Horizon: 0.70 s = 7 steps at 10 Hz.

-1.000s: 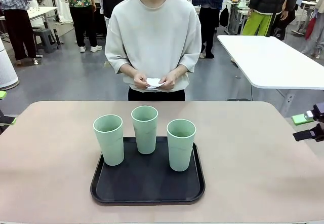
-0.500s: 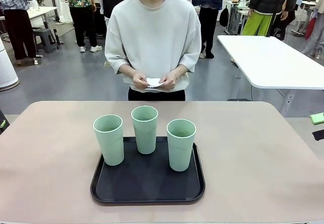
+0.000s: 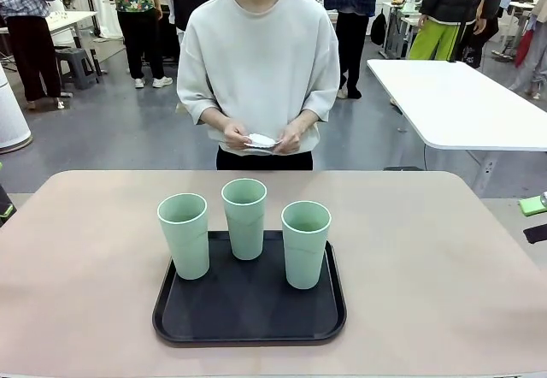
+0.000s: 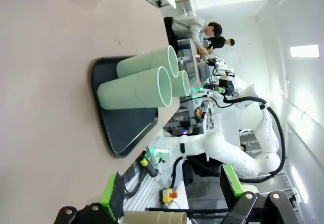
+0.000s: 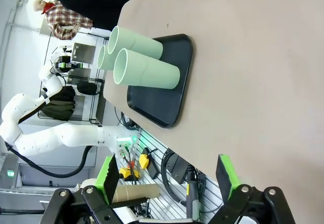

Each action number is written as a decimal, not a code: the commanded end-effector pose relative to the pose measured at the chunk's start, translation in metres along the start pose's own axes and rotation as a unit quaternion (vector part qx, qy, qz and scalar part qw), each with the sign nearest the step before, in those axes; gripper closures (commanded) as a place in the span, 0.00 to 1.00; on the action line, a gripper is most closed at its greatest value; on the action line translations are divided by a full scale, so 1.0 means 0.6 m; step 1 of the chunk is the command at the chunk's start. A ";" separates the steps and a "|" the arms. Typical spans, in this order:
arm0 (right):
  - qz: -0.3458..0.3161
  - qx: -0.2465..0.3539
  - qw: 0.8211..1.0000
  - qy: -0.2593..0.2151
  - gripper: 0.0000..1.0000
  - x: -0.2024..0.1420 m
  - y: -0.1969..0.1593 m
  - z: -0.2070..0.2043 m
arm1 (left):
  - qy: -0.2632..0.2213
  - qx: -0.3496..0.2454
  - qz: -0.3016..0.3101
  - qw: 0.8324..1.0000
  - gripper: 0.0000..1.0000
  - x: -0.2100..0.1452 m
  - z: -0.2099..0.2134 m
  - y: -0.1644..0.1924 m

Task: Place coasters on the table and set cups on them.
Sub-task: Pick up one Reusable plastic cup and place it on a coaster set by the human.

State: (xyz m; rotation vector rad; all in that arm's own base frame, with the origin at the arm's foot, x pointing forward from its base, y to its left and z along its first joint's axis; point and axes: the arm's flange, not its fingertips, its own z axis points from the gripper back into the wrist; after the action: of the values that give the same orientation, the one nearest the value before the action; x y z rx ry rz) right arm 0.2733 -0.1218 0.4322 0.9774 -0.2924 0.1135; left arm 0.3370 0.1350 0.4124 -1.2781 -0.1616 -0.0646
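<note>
Standing upright on a black tray near the middle of the bench were three mint-green tumblers: the left cup, the middle cup and the right cup, close together but not touching. The white coasters were off the bench, held at waist height between the right hand and left hand of a person at the far side; their number could not be told. The left end effector had its green-padded fingers spread wide, with nothing between them. The right end effector was likewise spread and empty.
</note>
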 end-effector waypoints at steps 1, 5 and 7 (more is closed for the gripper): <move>0.004 0.009 1.000 -0.004 0.00 0.003 0.001 0.000 | -0.006 -0.010 -0.003 1.000 0.00 -0.001 0.001 -0.001; 0.004 0.009 1.000 -0.004 0.00 0.003 0.001 0.000 | -0.006 -0.010 -0.003 1.000 0.00 -0.001 0.001 -0.001; 0.004 0.009 1.000 -0.004 0.00 0.003 0.001 0.000 | -0.006 -0.010 -0.003 1.000 0.00 -0.001 0.001 -0.001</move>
State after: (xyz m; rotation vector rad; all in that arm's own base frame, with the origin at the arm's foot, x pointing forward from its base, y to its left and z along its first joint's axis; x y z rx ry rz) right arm 0.2732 -0.1217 0.4322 0.9776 -0.2919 0.1136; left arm 0.3366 0.1355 0.4126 -1.2775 -0.1620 -0.0630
